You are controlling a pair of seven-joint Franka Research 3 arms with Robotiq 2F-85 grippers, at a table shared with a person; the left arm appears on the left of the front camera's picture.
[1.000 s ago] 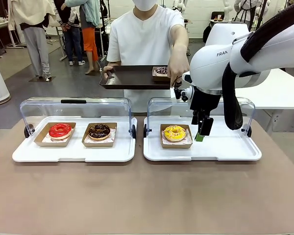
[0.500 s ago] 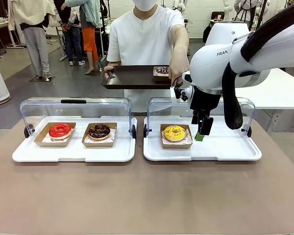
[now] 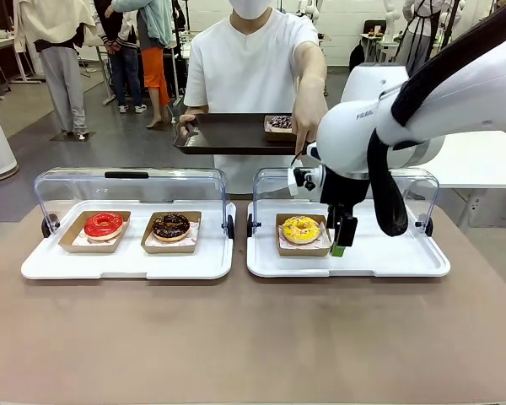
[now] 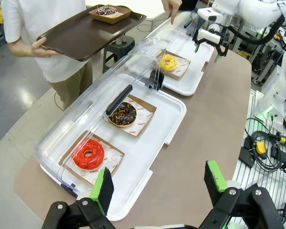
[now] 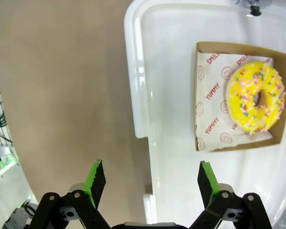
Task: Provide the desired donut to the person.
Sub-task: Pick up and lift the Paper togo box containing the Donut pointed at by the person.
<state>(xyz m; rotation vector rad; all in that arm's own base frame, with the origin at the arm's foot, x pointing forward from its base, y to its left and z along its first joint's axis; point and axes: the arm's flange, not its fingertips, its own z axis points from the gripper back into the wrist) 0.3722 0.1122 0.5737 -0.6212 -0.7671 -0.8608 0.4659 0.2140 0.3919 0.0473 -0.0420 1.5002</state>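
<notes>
Step in hand: approach for the pick. The yellow donut (image 3: 300,228) sits in its cardboard box (image 3: 283,247), centre-right of the front view, on the right white tray (image 3: 405,261), whose clear lid (image 3: 409,181) is swung up behind. The person (image 3: 249,67) points a hand (image 3: 304,131) down toward it, so I judge it is the wanted one. The right tool (image 3: 342,240) hovers just right of the box, spread, nothing between. Next move calls for shifting over the box, lowering, then pinching a box wall, not the icing. Left white tray (image 3: 126,263), lower left: red donut (image 3: 104,224) and chocolate donut (image 3: 170,225), one box each. The person's brown tray (image 3: 223,135), upper centre, carries one boxed sprinkled donut (image 3: 277,122). Left tool (image 4: 157,183) is spread and empty above the worktop (image 3: 236,337).
</notes>
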